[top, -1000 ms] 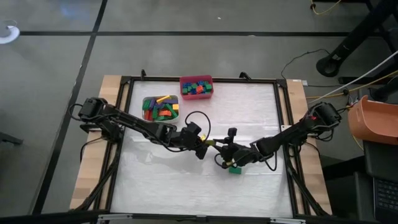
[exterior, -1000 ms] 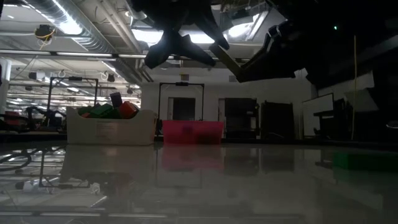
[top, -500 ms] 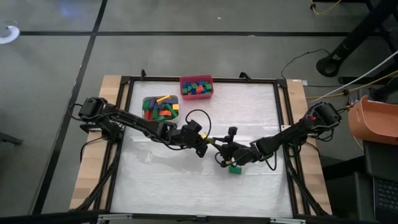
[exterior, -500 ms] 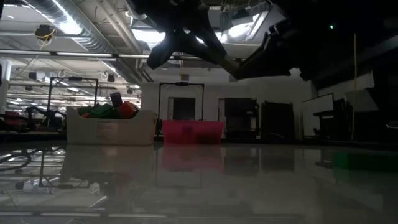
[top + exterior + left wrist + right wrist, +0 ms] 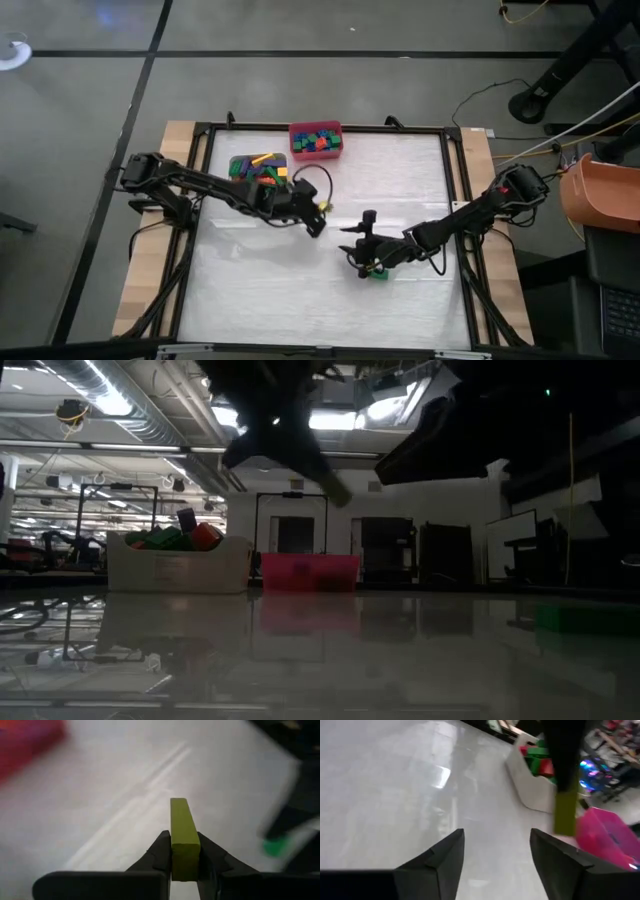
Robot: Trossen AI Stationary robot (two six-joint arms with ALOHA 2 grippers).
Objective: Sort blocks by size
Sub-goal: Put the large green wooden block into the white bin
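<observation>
Overhead, left gripper [image 5: 322, 207] pinches one yellow-green block [image 5: 183, 837]; right gripper [image 5: 358, 243] spread.

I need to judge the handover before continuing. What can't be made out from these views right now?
- Left gripper, shut on the long yellow-green plastic bar: the bar's gripped end is hidden between the fingers in the left wrist view.
- Small green studded brick: partly covered by the open right gripper in the high view, and blurred in the left wrist view.
- Contents of the white rectangular bin: the left arm covers part of it in the high view.
</observation>
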